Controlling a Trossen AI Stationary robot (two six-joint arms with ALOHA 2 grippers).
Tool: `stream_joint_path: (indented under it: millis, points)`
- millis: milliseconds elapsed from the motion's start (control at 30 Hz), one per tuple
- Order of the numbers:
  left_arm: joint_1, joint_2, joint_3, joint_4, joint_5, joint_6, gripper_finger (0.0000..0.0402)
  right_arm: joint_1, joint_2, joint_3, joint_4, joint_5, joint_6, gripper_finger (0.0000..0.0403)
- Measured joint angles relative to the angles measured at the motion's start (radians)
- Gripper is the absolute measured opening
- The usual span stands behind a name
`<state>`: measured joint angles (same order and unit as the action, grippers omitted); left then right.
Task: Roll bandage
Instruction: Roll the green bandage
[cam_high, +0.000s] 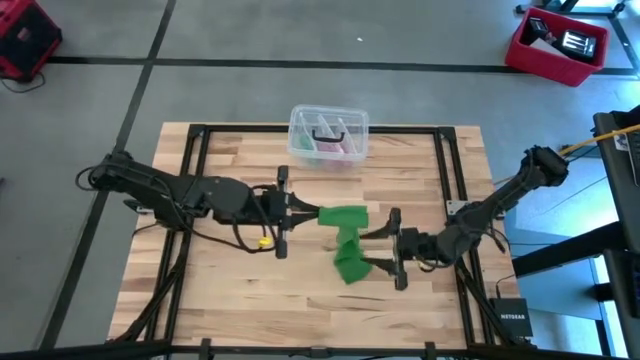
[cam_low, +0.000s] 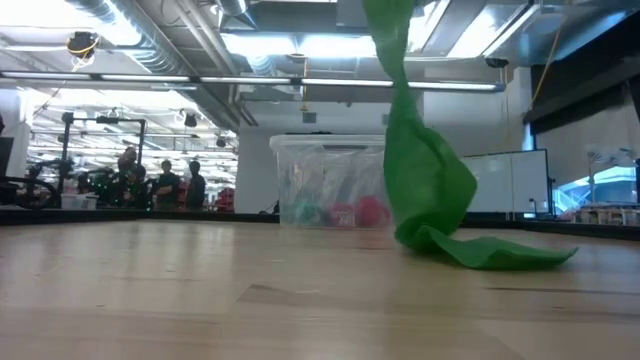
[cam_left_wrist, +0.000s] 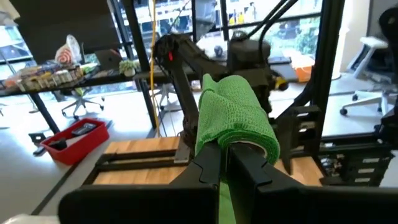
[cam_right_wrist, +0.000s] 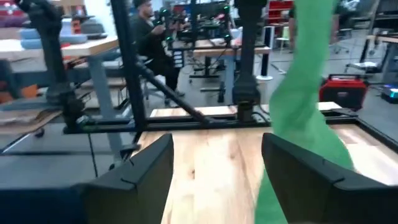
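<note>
The bright green bandage (cam_high: 345, 218) is partly wound into a loose roll (cam_left_wrist: 236, 118) at the table's middle, held up by my left gripper (cam_high: 305, 212), which reaches in level from the left and is shut. From the roll a strip (cam_low: 425, 180) hangs down, and its free end (cam_low: 490, 252) lies crumpled on the wood. My right gripper (cam_high: 388, 250) stands open just right of the strip, pointing level toward it. In the right wrist view the strip (cam_right_wrist: 305, 106) hangs beyond one finger (cam_right_wrist: 311, 177). My left gripper has the wound end of the bandage (cam_left_wrist: 239, 140) wrapped over the free ends of its shut fingers (cam_left_wrist: 211, 168), several layers thick. The fingers come in level from the table's left. The roll is lifted clear, and the rest of the strip hangs slack below it to the table. My right gripper: whether its finger touches the hanging strip cannot be told.
A clear plastic box (cam_high: 328, 133) with pink and dark items stands at the table's far middle. Black frame rails (cam_high: 200, 150) run along the table's edges. A red bin (cam_high: 555, 45) sits on the floor beyond. People (cam_low: 160, 182) stand in the room behind.
</note>
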<state>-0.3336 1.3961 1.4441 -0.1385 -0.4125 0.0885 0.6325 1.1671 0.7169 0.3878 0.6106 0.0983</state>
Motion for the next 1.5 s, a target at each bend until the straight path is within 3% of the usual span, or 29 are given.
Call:
stream_joint_path:
  millis: [67,233,467,900,1067,1167,1333,1500]
  points:
    - [0.001,0.003,0.0,-0.003,-0.001,-0.005,0.0002,-0.018,0.012,0.007,0.012,0.02,0.0,0.0244]
    - [-0.008,0.012,0.0,0.011,-0.002,-0.007,0.0002,-0.057,0.044,0.005,-0.018,0.206,-0.001,0.0243]
    - [-0.029,0.012,0.0,0.034,-0.001,0.007,0.0002,-0.073,0.049,0.005,-0.056,0.322,-0.026,0.0243]
    - [-0.026,0.012,0.0,0.036,0.0,0.013,0.0002,-0.066,0.048,0.008,-0.068,0.183,-0.023,0.0243]
    - [-0.026,0.012,0.0,0.035,-0.014,0.013,0.0002,0.003,0.024,0.099,-0.278,0.193,0.027,0.0243]
    - [-0.021,0.012,0.0,0.032,-0.017,0.013,0.0002,0.029,0.027,0.136,-0.299,0.198,0.073,0.0243]
    - [-0.011,0.011,0.0,0.032,-0.017,-0.013,0.0002,0.019,0.11,0.137,-0.237,0.306,0.102,0.0243]
    - [-0.002,0.011,0.001,0.031,-0.018,-0.034,0.0002,0.008,0.227,0.136,-0.04,0.321,0.077,0.0243]
